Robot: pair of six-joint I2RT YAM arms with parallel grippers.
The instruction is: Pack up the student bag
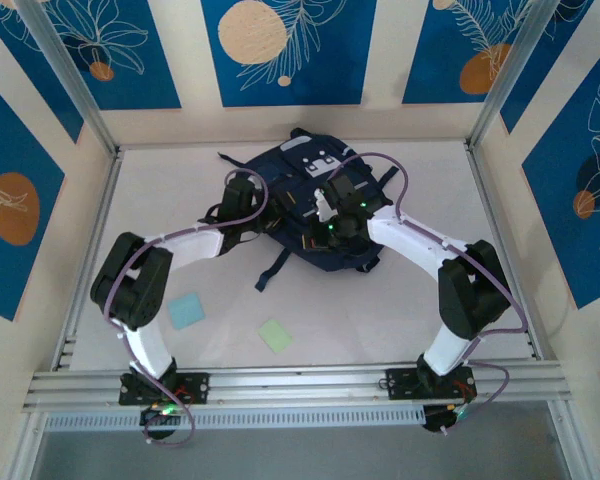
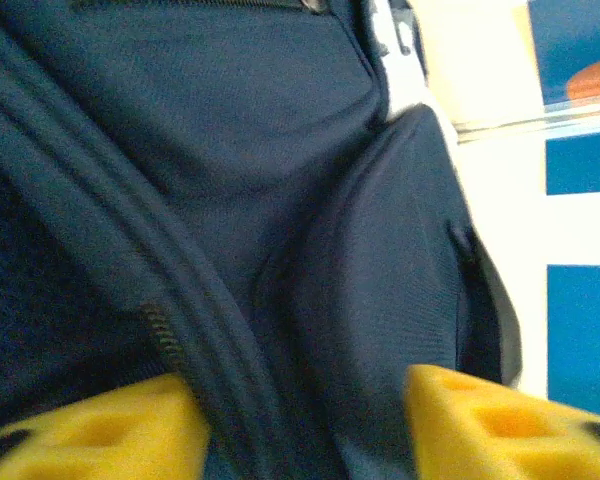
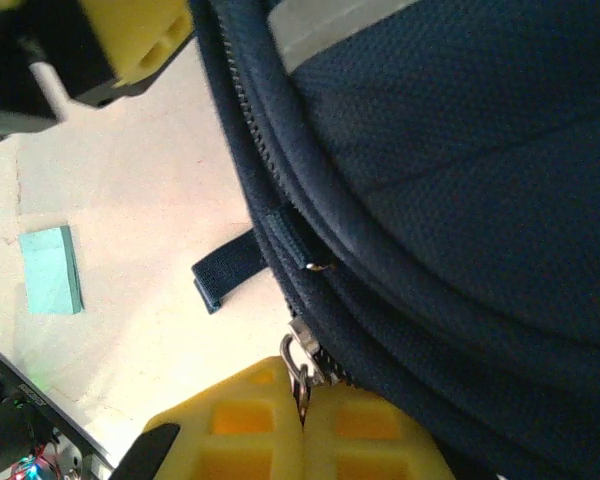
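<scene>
Strap [image 1: 272, 270] trails off student bag [image 1: 280, 168]; blue pad [image 1: 187, 310] nearby

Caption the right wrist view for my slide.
Right gripper shut on the zipper pull of the student bag, a light blue pad lying on the table nearby.

A navy bag [image 1: 285, 175] with light grey patches is laid flat and front up, toward the far side, with a dark strap trailed out nearward. Zip teeth are seen along its piped seam, where a metal zip pull [image 3: 300, 365] is set.
</scene>
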